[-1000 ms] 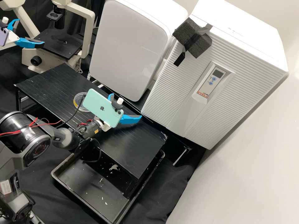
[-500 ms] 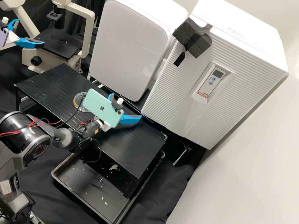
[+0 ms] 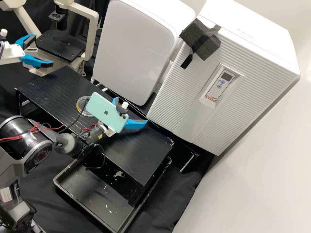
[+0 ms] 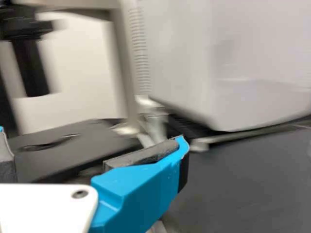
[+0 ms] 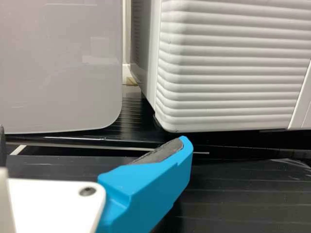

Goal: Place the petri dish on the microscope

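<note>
My left tool (image 3: 44, 50) is spread near the microscope (image 3: 61, 47), my right tool (image 3: 132, 110) spread above the counter (image 3: 48, 87). Petri dish (image 3: 81, 104) sits on the counter.

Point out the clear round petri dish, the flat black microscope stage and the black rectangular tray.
Clear round petri dish (image 3: 81, 105), high view: exposed part.
Flat black microscope stage (image 3: 60, 46), high view: top surface.
Black rectangular tray (image 3: 91, 193), high view: bare floor.

A laboratory — microscope (image 3: 92, 36), petri dish (image 3: 81, 104), ribbed cabinet (image 3: 184, 94)
</note>
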`<state>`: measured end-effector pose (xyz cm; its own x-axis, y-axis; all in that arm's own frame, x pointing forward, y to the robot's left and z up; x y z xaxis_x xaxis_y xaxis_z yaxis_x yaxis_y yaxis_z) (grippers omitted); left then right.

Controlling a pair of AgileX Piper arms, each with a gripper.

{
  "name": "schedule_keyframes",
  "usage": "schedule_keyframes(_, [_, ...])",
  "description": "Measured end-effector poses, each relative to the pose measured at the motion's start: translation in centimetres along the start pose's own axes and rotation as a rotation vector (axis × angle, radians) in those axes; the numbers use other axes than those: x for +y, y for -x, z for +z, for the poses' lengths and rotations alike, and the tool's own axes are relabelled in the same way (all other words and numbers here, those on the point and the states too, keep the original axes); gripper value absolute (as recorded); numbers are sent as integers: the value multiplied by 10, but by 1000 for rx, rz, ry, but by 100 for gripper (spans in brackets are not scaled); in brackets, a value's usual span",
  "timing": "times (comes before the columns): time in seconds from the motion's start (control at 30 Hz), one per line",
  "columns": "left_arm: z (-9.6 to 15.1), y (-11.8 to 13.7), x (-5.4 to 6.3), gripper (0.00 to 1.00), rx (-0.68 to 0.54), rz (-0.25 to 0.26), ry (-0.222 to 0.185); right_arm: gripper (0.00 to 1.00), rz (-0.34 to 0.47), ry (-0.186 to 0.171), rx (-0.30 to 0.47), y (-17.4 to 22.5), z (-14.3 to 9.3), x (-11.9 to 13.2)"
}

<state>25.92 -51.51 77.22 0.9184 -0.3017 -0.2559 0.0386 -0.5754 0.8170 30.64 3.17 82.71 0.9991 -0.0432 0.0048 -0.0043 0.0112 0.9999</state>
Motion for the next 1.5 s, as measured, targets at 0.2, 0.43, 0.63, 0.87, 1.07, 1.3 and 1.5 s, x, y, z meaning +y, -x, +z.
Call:
schedule_keyframes(0.2, [55,-3,-22,100,-260,-86,-36,100,0,0,0,0,0,0])
schedule_keyframes(0.43, [80,-20,-38,100,-345,-161,-27,100,0,0,0,0,0,0])
schedule_keyframes(0.63, [93,-32,-40,100,-368,-196,47,100,0,0,0,0,0,0])
schedule_keyframes(0.87, [116,-38,-41,100,-421,-240,81,100,0,0,0,0,0,0])
schedule_keyframes(1.07, [134,-43,-39,100,-461,-249,69,100,0,0,0,0,0,0])
schedule_keyframes(1.3, [139,-60,-42,100,-445,-272,59,100,0,0,0,0,0,0])
schedule_keyframes(1.5, [141,-70,-41,100,-431,-280,52,100,0,0,0,0,0,0])
